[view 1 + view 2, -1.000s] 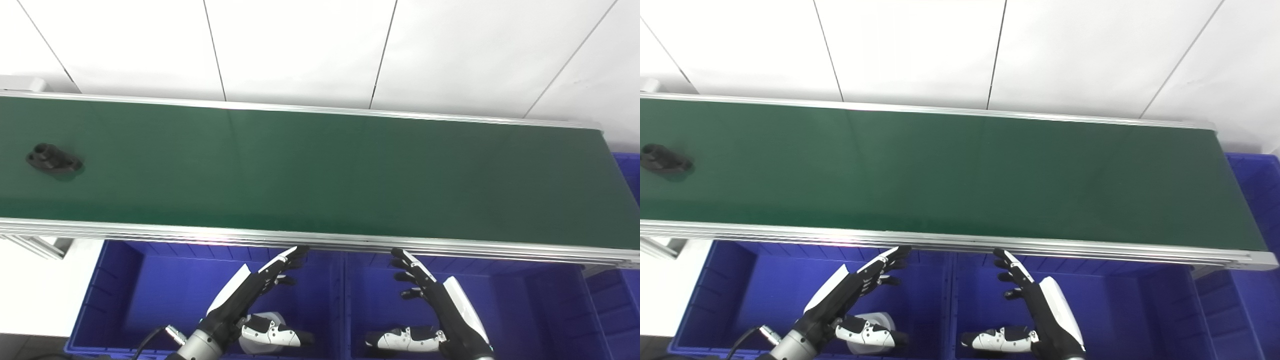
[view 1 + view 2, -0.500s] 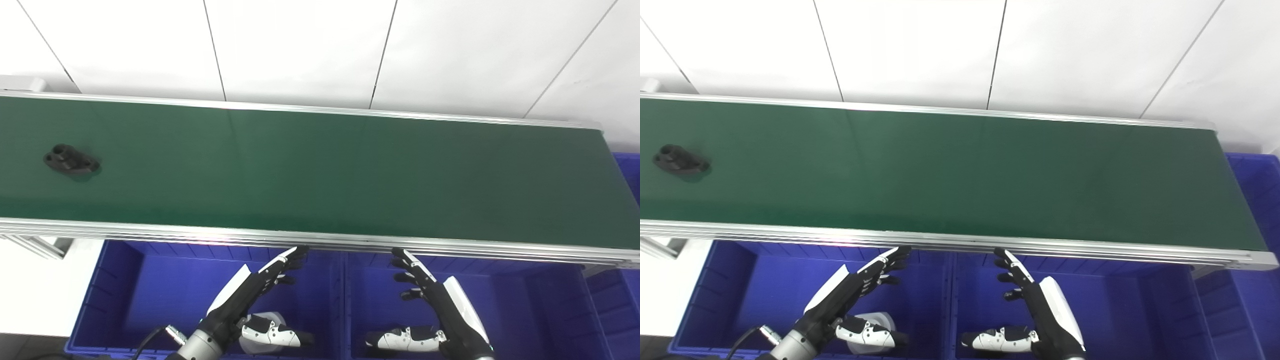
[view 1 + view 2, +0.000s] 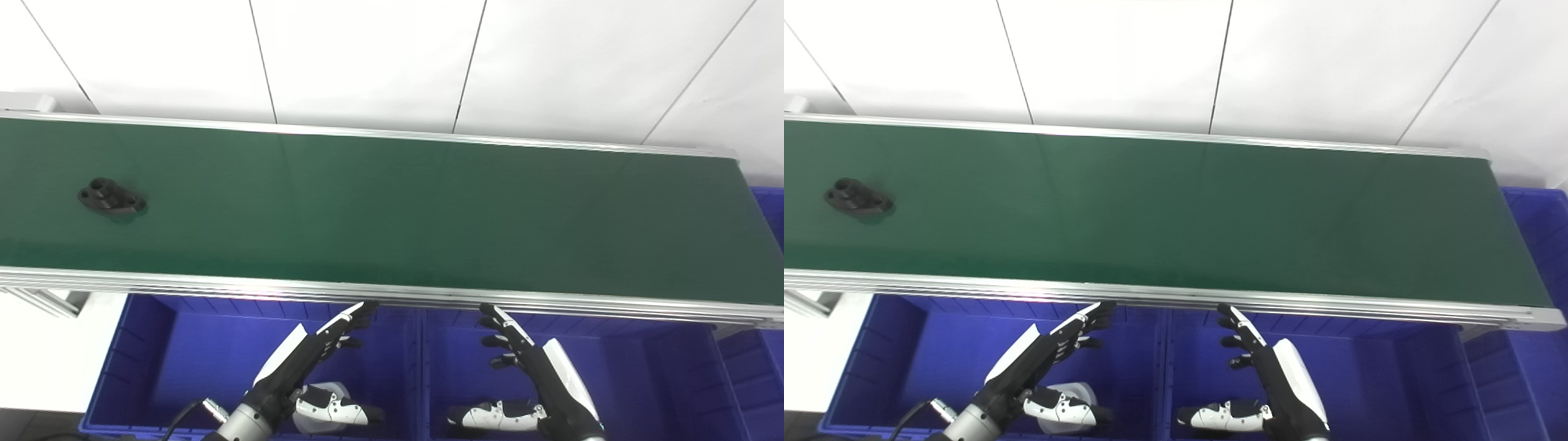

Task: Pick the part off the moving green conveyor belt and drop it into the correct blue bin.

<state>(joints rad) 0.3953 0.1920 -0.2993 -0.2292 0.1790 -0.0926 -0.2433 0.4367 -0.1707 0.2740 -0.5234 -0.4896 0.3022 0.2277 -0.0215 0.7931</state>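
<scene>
A small black part (image 3: 111, 196) with two round holes lies on the green conveyor belt (image 3: 392, 208) near its left end. Both hands hover below the belt's near rail, over the blue bins. My left hand (image 3: 306, 361) is open, fingers stretched toward the rail, above the left bin (image 3: 184, 349). My right hand (image 3: 536, 367) is open too, fingers spread, above the middle bin (image 3: 625, 367). Neither hand touches the part, which sits far to their left.
A pale round object (image 3: 327, 392) lies in the left bin under my left thumb. Another blue bin (image 3: 768, 208) stands past the belt's right end. An aluminium rail (image 3: 392, 295) edges the belt's near side. White wall panels rise behind.
The black part has ridden the belt to the right, from the far left edge toward the middle. Both hands have stayed where they were.
</scene>
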